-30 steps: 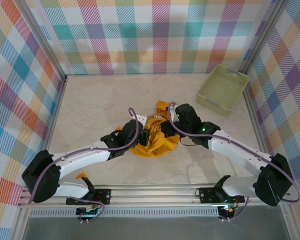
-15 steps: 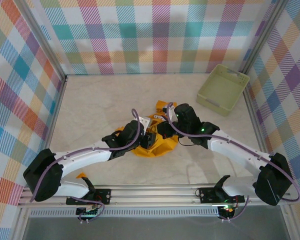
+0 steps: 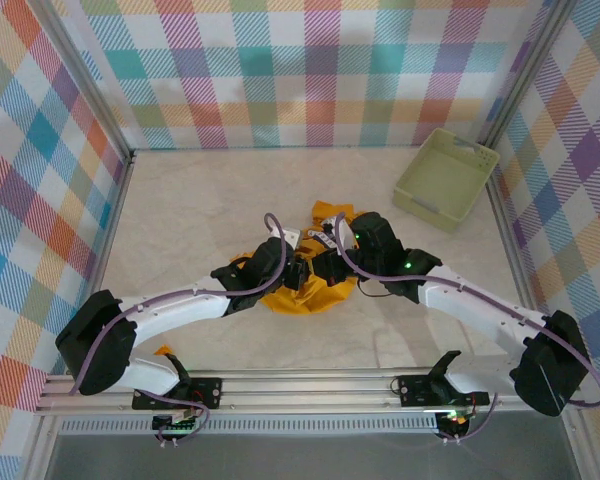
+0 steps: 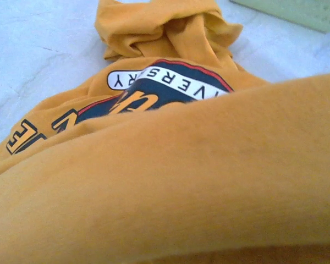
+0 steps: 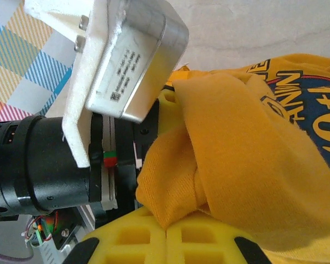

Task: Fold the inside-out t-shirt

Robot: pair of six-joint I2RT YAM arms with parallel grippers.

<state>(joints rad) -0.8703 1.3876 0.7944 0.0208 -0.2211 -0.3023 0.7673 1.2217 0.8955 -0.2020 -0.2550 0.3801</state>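
Because the t-shirt (image 3: 315, 297) is soft and limp (bunched centrally on the surface (image 3: 200, 220), basket (image 3: 445, 180) at two o'clock), grip its hem corners; the right hand (image 5: 166, 231) is clamped on cloth, the left hand (image 3: 293, 272) I cannot tell.

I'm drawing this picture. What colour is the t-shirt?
Mustard-orange t-shirt with a navy print; clearest in the left wrist view.

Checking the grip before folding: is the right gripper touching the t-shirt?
Touching. The right wrist view shows the right gripper shut on a bunched fold of the t-shirt.
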